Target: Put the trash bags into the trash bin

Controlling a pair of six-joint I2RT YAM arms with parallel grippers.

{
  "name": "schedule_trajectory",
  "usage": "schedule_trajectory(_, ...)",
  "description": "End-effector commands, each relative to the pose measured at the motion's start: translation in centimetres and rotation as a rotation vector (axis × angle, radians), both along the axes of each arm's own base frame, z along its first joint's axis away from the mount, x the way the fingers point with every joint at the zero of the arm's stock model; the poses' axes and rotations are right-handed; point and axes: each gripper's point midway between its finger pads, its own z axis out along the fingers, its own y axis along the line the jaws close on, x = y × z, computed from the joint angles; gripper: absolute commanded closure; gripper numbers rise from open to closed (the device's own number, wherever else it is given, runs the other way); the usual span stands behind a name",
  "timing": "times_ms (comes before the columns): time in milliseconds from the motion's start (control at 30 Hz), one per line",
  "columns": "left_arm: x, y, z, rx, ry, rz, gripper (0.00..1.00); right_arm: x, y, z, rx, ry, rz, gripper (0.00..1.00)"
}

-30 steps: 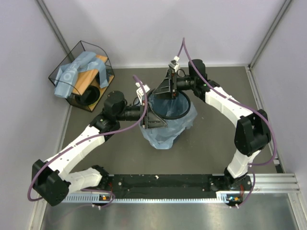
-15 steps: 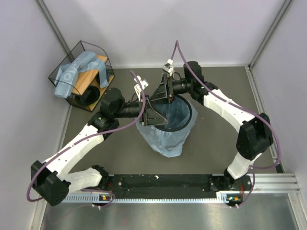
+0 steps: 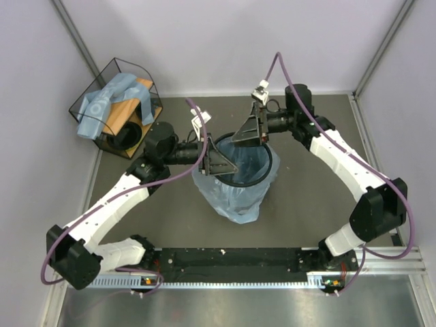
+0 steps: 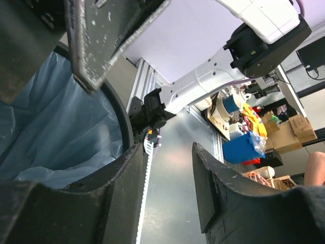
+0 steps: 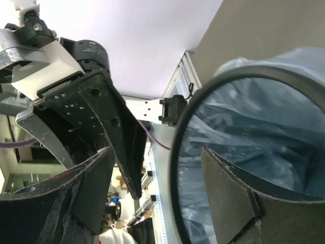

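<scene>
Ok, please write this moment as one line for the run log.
trash bag lines trash bin, film draped outside rim | left tool open at left rim | right tool open at far rim

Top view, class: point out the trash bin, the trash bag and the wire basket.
trash bin (image 3: 272, 160), top view, right side of its rim.
trash bag (image 3: 235, 204), top view, film draped outside.
wire basket (image 3: 125, 112), top view, wooden base.

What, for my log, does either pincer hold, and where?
Nothing visibly: left pincer and right pincer stand open at the dark blue-grey round plastic bin.
</scene>
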Motion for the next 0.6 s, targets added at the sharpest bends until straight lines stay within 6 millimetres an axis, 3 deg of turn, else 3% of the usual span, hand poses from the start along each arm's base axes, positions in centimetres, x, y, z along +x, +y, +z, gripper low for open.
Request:
schedule_trajectory(0, 0.5, -0.3, 0.8, -0.011, -0.012, -0.003, 0.51, -0.9, -1.7, -1.5, -0.031, 0.018, 0.005, 0.30)
schedule_trajectory(167, 0.9, -0.5, -2.9, 0.067, 0.072, 0.027, 0.52, -0.2, -1.6, -3.8, -0.063, 0.039, -0.006, 0.31)
schedule_trajectory(333, 1.5, 0.8, -9.7, 0.258, 0.162, 0.098, 0.55, 0.3, -1.8, -6.1, -0.090, 0.073, -0.011, 0.34)
schedule_trajectory(433, 1.9, 1.1, -10.1, 0.284, 0.149, 0.108, 0.56, 0.6, -2.0, -6.8, -0.098, 0.070, -0.013, 0.34)
schedule_trajectory(500, 1.8, 0.9, -9.3, 0.272, 0.127, 0.097, 0.56, 0.4, -2.0, -6.7, -0.096, 0.073, -0.007, 0.34)
schedule_trajectory(567, 1.8, 0.6, -7.0, 0.229, 0.059, 0.068, 0.56, 0.5, -1.9, -6.3, -0.091, 0.064, -0.006, 0.34)
